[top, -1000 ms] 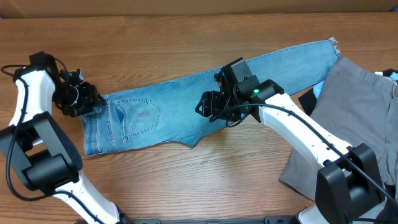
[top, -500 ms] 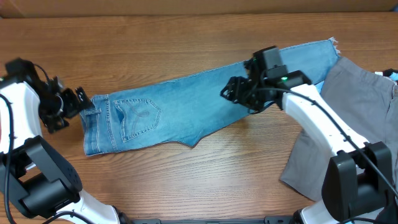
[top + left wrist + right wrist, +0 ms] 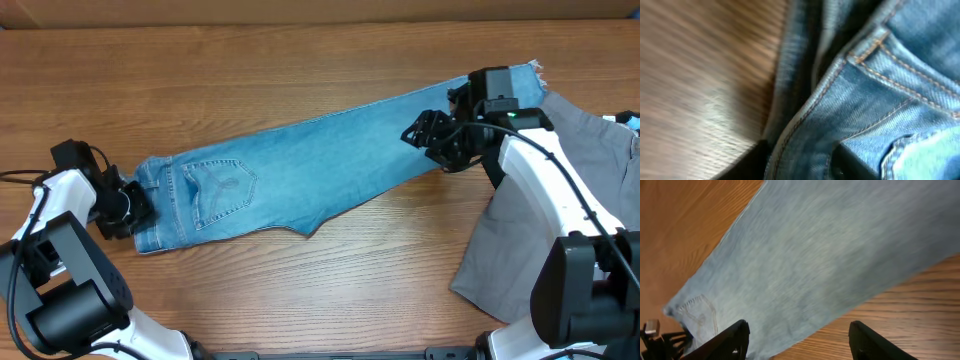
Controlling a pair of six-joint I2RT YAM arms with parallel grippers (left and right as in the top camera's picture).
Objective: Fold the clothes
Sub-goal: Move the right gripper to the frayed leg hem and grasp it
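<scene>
Left gripper [image 3: 133, 207] at jeans [image 3: 300, 165] waistband edge

Blur smears the left wrist view, so whether the left gripper [image 3: 135, 207] clamps the waistband of the jeans [image 3: 300, 165] is unclear. The grey trousers [image 3: 590, 135] run off the right edge, the right arm [image 3: 540, 178] covering part.

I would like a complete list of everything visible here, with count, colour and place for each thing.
table: one, brown wood, under everything.
jeans: one, light blue, flat across the table, waistband left, frayed hem far right.
grey trousers: one, grey, right side, next to the hem.
pale piece: one, pale blue, right edge, mostly cut off.
left claw: one, black, at the waistband; grip unclear.
right claw: one, black, open, over the jeans leg near the hem.
</scene>
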